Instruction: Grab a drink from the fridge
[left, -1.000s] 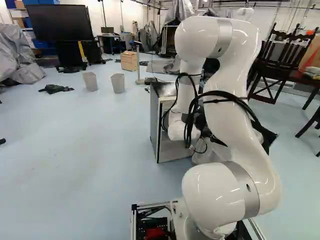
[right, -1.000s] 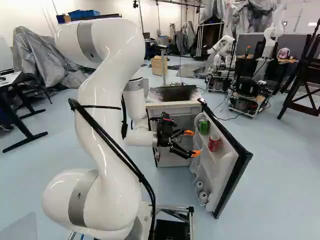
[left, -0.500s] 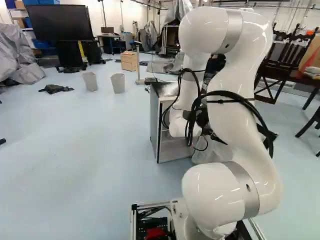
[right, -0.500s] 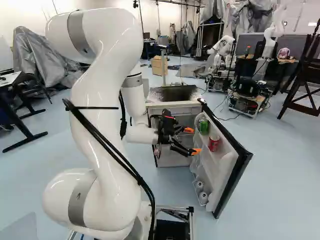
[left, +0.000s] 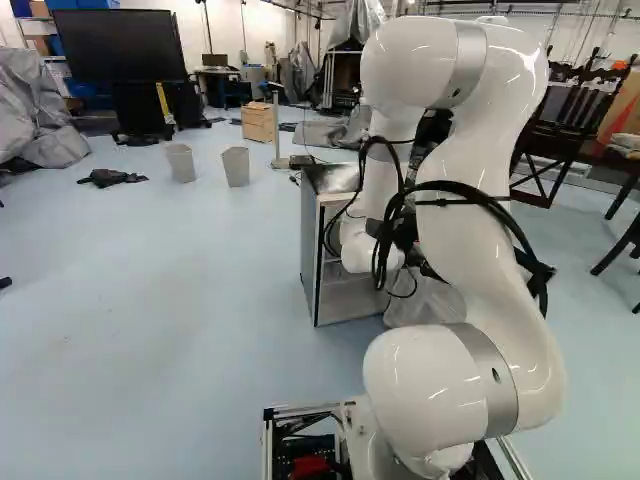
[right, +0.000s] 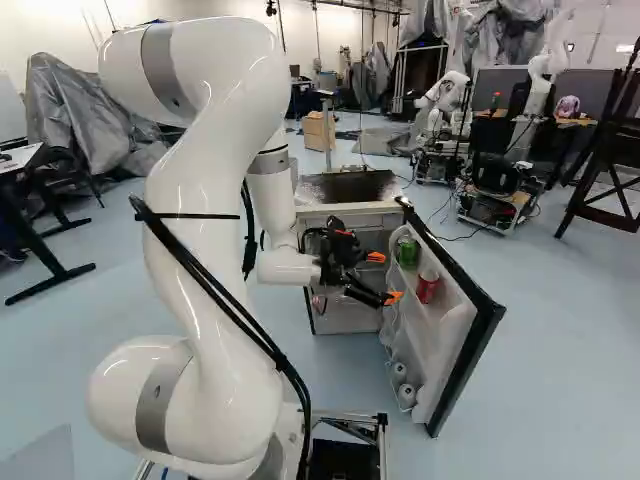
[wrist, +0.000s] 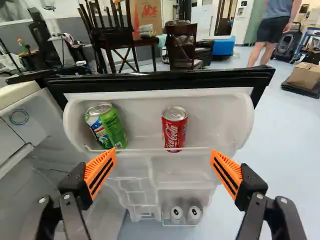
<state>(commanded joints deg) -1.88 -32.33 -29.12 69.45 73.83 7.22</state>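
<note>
Beside the open fridge door (right: 455, 330), the gripper (wrist: 164, 172) stood wide open and empty; the door was done, but the red Coca-Cola can (wrist: 174, 128) and green can (wrist: 105, 125) remained ungrasped.

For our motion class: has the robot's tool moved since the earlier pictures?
Yes: in the right base view, the tool has shifted slightly against the red can in the fridge door.
</note>
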